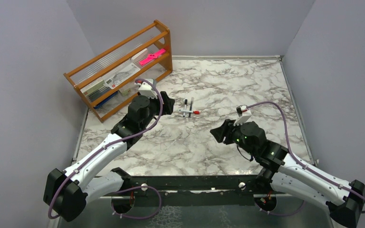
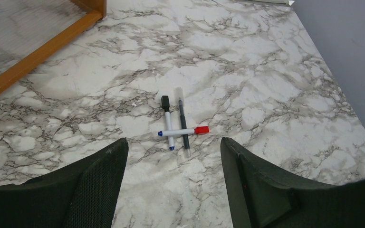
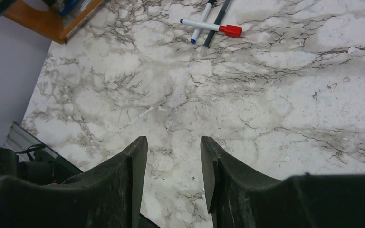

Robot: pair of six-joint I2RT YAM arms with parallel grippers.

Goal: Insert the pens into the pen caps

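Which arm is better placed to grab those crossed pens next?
Left. The left tool is open close to the pens, which lie centred ahead of it in its wrist view; the right tool is farther off, pens at its view's edge.

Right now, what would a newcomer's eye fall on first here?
Three pens lie crossed mid-table, a white one with a bright red cap over the other two. Far left, a wooden rack holds a vivid pink object. The left pincer and right pincer, both open, face the pens.
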